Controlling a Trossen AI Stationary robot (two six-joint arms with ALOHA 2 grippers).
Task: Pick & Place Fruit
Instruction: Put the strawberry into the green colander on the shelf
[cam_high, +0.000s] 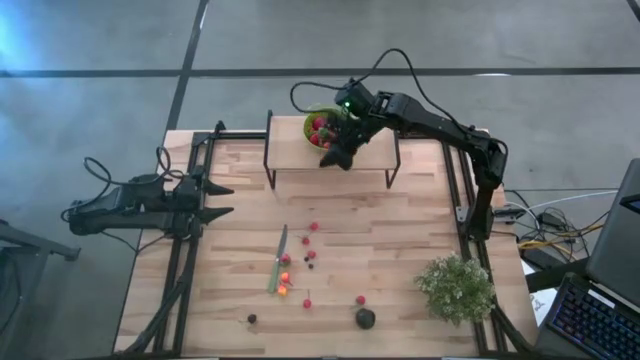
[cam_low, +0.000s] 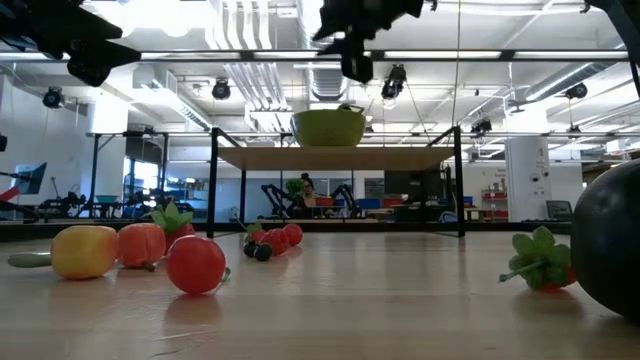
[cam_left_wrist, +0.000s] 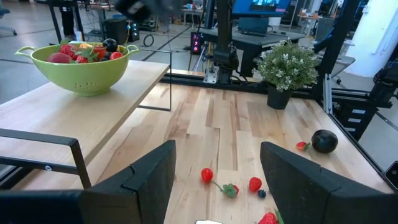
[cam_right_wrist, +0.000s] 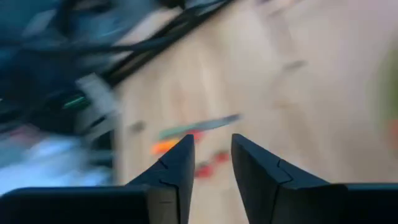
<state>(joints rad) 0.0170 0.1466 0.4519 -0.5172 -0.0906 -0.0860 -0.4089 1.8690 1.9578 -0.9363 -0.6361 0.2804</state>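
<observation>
Beside the colander (cam_high: 320, 127) of fruit (cam_high: 319, 128), the right gripper (cam_high: 338, 155) hangs with narrowly parted, empty fingers; swinging back down, it could scatter loose berries (cam_high: 310, 240) off the table.

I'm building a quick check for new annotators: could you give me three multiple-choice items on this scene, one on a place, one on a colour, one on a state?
1. Where does the colander stand?
A. on the raised shelf
B. on the tabletop beside the plant
C. on the floor

2. What colour is the colander?
A. red
B. green
C. white

3. How are the left gripper's fingers?
A. closed on a strawberry
B. closed on the knife
C. spread apart, holding nothing

Answers:
1 A: the left wrist view shows it on the shelf board above the table.
2 B: its bowl and handles are lime green.
3 C: the fingers stand wide with bare table between them.
</observation>
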